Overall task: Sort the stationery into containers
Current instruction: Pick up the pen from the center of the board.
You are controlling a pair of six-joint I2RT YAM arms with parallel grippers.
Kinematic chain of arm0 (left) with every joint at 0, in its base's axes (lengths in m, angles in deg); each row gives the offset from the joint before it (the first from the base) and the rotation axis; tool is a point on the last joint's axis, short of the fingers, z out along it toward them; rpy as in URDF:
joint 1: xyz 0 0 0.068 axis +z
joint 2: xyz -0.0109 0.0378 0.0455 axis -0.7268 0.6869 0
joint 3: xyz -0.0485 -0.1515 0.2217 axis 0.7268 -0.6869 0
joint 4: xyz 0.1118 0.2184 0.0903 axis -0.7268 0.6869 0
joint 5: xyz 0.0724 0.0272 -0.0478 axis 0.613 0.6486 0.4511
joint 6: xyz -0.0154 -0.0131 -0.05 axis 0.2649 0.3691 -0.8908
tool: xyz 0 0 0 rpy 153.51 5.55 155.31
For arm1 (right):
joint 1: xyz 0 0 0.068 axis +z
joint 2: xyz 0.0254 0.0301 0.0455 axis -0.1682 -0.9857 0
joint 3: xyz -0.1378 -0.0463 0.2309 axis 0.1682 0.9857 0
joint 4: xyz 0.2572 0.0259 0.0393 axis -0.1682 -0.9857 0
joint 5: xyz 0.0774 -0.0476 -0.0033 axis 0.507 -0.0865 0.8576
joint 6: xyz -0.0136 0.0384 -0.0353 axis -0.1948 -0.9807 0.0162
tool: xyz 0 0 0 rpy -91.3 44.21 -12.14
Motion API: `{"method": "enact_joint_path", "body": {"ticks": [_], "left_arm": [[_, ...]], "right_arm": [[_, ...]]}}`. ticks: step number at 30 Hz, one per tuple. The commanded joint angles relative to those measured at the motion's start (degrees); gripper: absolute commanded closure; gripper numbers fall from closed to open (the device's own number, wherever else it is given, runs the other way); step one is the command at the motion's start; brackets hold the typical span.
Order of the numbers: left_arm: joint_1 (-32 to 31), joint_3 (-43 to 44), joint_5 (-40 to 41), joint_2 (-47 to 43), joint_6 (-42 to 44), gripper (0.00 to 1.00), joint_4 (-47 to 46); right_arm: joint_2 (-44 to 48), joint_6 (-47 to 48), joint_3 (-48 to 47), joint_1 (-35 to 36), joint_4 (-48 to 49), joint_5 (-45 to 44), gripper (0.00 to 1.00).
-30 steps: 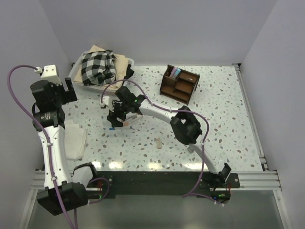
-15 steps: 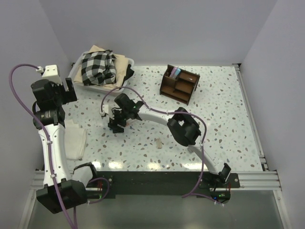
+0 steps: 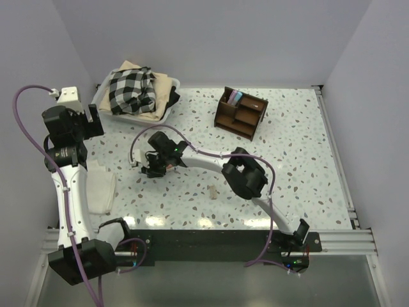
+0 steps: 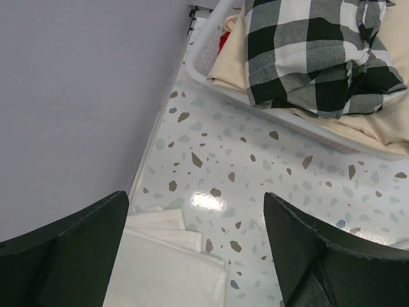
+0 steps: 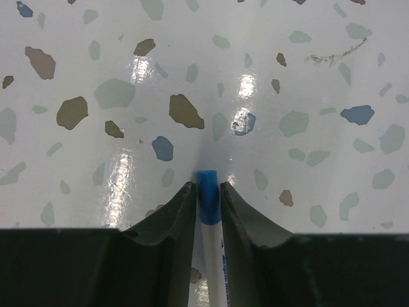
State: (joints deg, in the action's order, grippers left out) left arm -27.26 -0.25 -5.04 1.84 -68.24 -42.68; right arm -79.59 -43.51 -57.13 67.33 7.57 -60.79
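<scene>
A blue-capped pen (image 5: 209,243) is being grasped by the right end effector (image 5: 208,188) at 9 o'clock of the speckled surface (image 3: 300,153), which is being enclosed by pale walls (image 3: 223,38). The left end effector (image 4: 198,256) is being held released.

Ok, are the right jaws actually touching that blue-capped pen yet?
Touching. In the right wrist view the blue-capped pen sits pinched in the right gripper. Both jaws press against its sides with no gap showing.
</scene>
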Motion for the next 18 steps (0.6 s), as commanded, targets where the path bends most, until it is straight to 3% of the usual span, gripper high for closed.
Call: {"method": "enact_joint_path", "body": {"ticks": [1,5,8,15,18], "left_arm": [[-0.2,2.1,-1.9,0.1,0.4,0.09,-2.5],[-0.2,2.2,-3.7,0.4,1.2,0.09,-2.1],[-0.3,3.0,-4.9,1.2,2.3,0.09,-2.2],[-0.2,3.6,-12.0,2.9,3.4,0.12,-5.7],[-0.2,3.2,-22.5,4.4,3.5,0.14,-8.3]], "right_arm": [[0.4,2.7,1.3,-0.1,-6.4,-4.0,0.78],[0.7,1.9,0.2,-0.4,-10.3,-3.5,0.87],[1.8,1.0,-2.8,-1.4,-14.2,-1.7,1.0],[11.0,-0.5,-9.0,-4.9,-20.3,2.0,1.0],[17.5,-3.8,-6.7,-7.6,-16.0,2.8,1.0]]}}
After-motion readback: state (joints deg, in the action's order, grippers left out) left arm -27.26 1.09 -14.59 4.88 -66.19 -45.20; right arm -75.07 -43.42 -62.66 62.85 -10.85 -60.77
